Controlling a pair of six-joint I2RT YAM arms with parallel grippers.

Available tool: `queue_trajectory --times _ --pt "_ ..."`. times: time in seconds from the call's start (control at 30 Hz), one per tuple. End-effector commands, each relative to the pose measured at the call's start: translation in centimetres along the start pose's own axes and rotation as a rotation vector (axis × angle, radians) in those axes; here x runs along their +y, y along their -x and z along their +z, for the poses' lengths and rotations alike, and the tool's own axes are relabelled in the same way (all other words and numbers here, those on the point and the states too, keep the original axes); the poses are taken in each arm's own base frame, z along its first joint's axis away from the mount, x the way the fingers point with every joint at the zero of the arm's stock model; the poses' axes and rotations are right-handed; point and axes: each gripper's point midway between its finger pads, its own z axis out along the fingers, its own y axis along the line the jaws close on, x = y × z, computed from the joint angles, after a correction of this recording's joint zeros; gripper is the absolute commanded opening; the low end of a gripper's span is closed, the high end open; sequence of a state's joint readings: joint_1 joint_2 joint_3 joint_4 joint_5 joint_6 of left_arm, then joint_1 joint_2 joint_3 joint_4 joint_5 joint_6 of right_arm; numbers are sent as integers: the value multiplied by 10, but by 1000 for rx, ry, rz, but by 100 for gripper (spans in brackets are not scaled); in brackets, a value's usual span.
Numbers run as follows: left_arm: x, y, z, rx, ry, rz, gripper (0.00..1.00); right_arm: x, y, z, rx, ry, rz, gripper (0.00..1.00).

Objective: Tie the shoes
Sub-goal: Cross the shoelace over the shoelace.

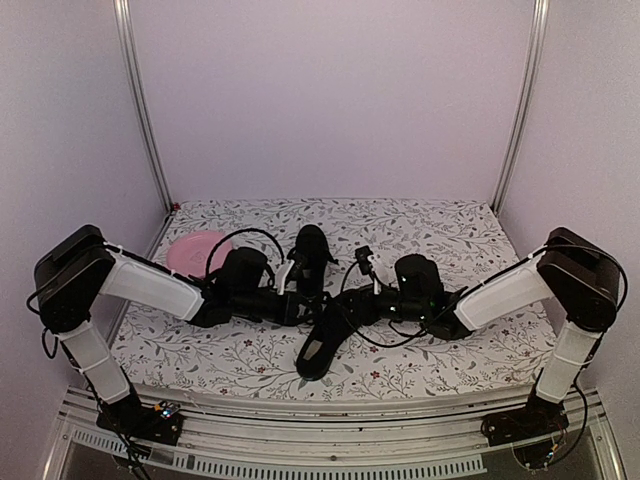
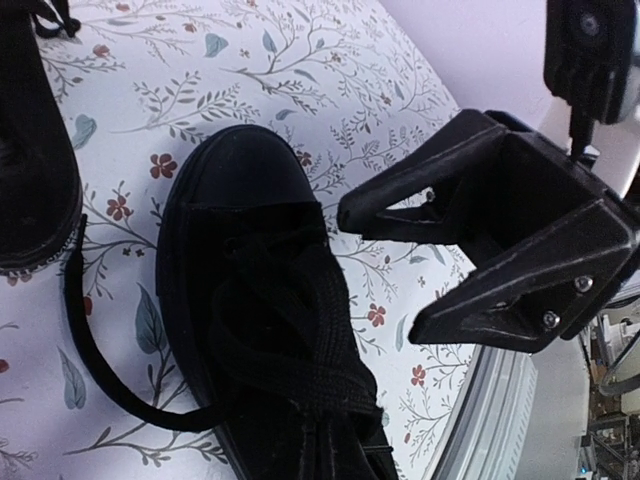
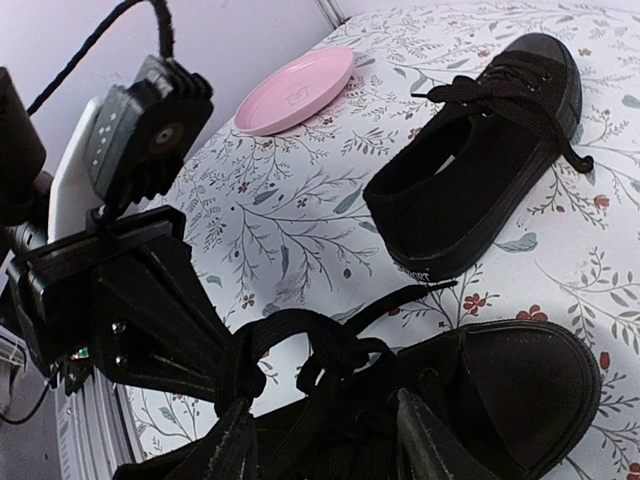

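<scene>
- Shoes (image 1: 312, 252) are both out on the desk (image 1: 450, 240), to the right of the pink plate (image 3: 295, 90).
- The far shoe (image 3: 470, 230) stands just right of the plate, sole down, with no fingers on it.
- The near shoe (image 3: 500, 400) is the one in play. It lies further right of the plate and closer to the arm bases.
- It sits aslant, heel towards the desk's near edge and toe pointing away from the plate towards the right arm.
- The left fingers (image 3: 190, 360) come in from the plate side, pressed together on a loop of lace (image 3: 300, 325) and holding it out sideways off the near shoe.
- The right fingers (image 3: 420, 435) are spread and pinching nothing. They hang on the right arm's side of the near shoe's lace tangle, pointing in towards it.
- My read is that the right arm is the nearer free one, so the next catch is its job.
- The loose lace runs across its gap rather than along it, so a reach inward and squeeze should take it.
- The risk is grabbing the strand the left fingers already hold.
</scene>
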State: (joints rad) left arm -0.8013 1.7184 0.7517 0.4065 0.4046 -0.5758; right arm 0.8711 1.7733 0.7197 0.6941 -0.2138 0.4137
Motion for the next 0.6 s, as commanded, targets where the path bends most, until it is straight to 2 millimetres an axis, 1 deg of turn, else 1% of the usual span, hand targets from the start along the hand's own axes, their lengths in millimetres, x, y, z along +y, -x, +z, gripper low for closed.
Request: queue_trajectory --times 0.0,0.07,0.13,0.23,0.33,0.43,0.57 --pt "-6 14 -7 -48 -35 -13 0 -7 -11 10 63 -79 87 47" --pt "-7 14 -7 -48 -41 -20 0 -1 -9 9 55 -71 82 46" --pt "-8 14 -7 -48 -50 -24 0 11 -9 9 60 -13 76 40" --pt "-9 14 -6 -47 -56 -25 0 27 -8 11 65 80 71 40" --pt "-9 14 -6 -47 -60 -24 0 31 -9 15 67 114 84 40" --pt "-9 12 -7 -48 -59 -28 0 34 -3 17 45 127 96 40" --pt "-10 13 -7 -54 -65 -26 0 36 -2 23 51 142 101 40"
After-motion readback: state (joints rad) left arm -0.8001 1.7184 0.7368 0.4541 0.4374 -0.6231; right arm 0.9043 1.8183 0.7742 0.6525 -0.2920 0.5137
